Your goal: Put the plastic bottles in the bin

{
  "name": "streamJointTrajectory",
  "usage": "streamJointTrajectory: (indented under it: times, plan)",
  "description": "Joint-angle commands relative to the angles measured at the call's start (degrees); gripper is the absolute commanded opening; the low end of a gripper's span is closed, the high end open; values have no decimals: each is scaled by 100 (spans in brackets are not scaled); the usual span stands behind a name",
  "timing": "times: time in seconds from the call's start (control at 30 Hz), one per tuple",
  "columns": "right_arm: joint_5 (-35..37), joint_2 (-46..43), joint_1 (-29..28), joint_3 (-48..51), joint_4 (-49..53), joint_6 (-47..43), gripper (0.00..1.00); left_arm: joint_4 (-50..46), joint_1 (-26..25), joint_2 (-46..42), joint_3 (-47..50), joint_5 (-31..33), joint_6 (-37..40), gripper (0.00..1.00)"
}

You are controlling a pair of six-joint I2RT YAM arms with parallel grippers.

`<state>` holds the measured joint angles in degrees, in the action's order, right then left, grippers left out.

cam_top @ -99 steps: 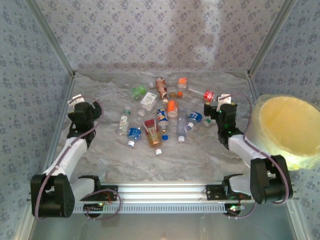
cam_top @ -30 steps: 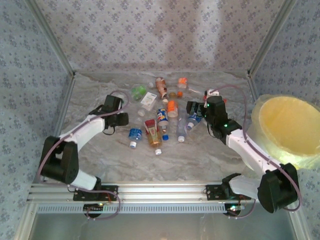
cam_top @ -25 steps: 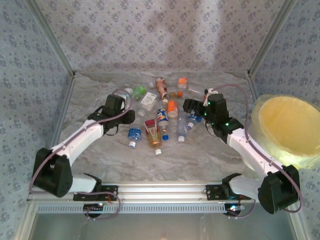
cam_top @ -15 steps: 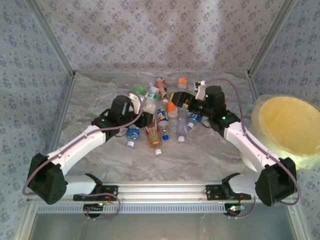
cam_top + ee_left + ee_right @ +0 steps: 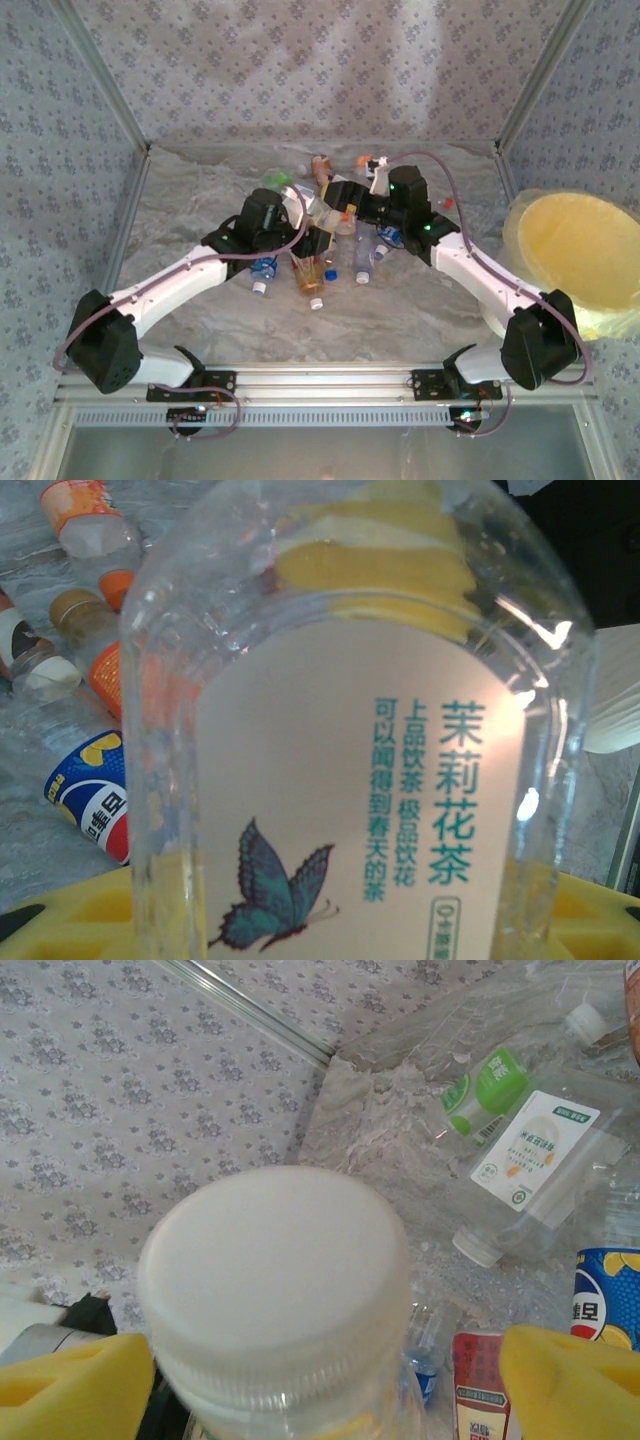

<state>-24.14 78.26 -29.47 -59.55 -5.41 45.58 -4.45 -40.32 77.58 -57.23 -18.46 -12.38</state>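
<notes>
A clear plastic bottle with a white butterfly label is held above the pile, and my left gripper is shut on its body. Its white cap sits between the yellow pads of my right gripper, which is open with a gap on each side of the cap. More plastic bottles lie below: a red-labelled one, a blue-labelled one and a clear one. The bin, lined in pale yellow, stands at the far right.
Green-labelled and white-labelled bottles lie toward the back wall. An orange-capped bottle lies at the back of the pile. Patterned walls and metal rails close in the table. Both arms cross over the middle of the pile.
My left gripper picked a bottle from the pile's left side and carried it toward the centre. My right gripper swung left to the bottle's cap, and its jaws have narrowed.
</notes>
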Motion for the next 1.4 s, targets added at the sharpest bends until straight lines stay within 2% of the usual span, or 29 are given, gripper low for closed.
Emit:
streamJointTrajectory:
  times: [0.0,0.23,0.37,0.5,0.6,0.63,0.67,0.8,0.97,1.27,1.37]
  plan:
    - [421,90,-32,-254,73,-86,79,-7,-53,27,-261,-161,302,45]
    - [667,76,-23,-259,14,-97,44,-72,-71,170,-362,-176,359,47]
    - [705,-24,-14,-217,-15,-158,31,-198,-64,269,-448,-62,281,54]
    - [724,-148,21,-114,-79,-249,26,-413,-68,310,-551,93,244,77]
    - [809,-285,95,-131,147,-454,23,-260,-18,88,-398,155,164,86]
    - [864,-340,129,-156,284,-568,21,-130,20,-35,-285,157,110,96]
    - [923,-397,154,-187,470,-706,20,-1,63,-176,-170,182,36,98]
    - [1385,-669,220,-351,1257,-1350,19,404,311,-643,290,743,-343,98]
    - [2285,-1161,300,-672,2250,-2210,19,448,712,-1049,807,2131,-1018,98]
    - [4444,-1918,405,-2217,4522,-3868,19,383,2013,-1128,1409,2132,-2695,98]
    - [5125,-1920,446,-2893,5049,-4297,20,495,2192,-1153,1552,2082,-2910,98]
